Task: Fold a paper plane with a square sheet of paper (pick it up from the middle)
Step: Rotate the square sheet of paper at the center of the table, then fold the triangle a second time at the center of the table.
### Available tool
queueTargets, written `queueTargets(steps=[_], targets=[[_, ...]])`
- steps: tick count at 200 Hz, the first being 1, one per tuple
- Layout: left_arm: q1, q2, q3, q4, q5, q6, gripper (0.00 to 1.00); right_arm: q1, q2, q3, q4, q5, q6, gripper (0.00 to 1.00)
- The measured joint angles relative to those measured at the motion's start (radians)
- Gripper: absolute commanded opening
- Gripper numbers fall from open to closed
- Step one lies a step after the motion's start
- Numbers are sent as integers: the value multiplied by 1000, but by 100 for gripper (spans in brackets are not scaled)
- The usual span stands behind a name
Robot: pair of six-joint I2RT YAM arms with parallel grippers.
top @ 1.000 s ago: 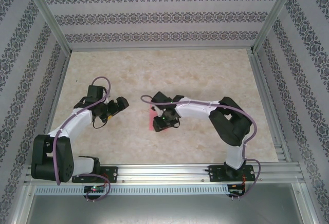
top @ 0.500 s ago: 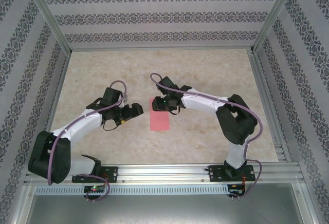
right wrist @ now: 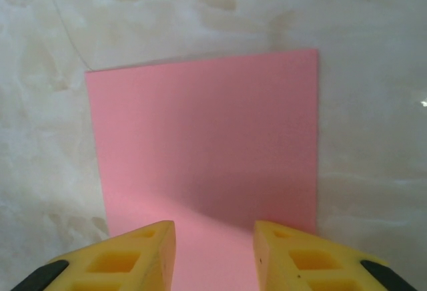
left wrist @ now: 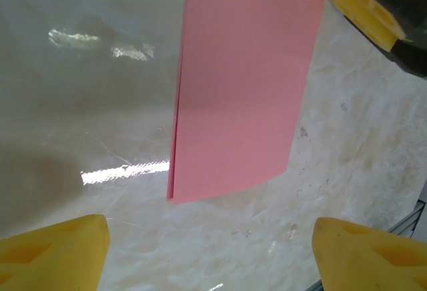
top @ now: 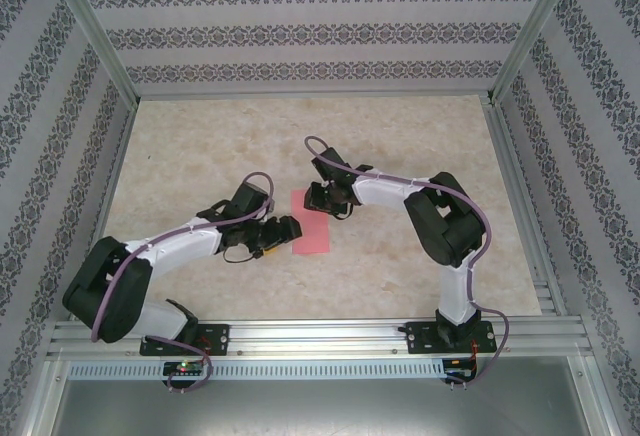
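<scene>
The thin salmon-pink sheet of paper (top: 313,228) (left wrist: 240,84) (right wrist: 207,137), seemingly doubled, lies flat on the pale marbled table (top: 200,136) between the arms; it looks feather-light, limp and easily creased, probably best pinched at a free edge. The left gripper (top: 285,231) (left wrist: 207,227) gapes wide, and the right gripper (top: 322,199) (right wrist: 213,227) stands narrowly apart over one end

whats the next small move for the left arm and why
Probably ease the left gripper forward onto the near end of the pink paper. It is open and sits short of that edge, the sheet lies flat on the table, seemingly doubled over, and the right gripper stands over the far end.
</scene>
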Motion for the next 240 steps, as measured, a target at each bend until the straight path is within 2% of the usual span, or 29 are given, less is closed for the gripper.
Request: queueTargets(steps=[64,113,240], targets=[[-59,76,40,5,-16,-21,80,-24,2,-20,33,-45,27,36],[-66,106,74,6,-19,-27,82,-39,-1,-40,66,-89,47,36],[-85,151,101,6,-17,-31,82,-44,-2,-46,74,-103,48,36]])
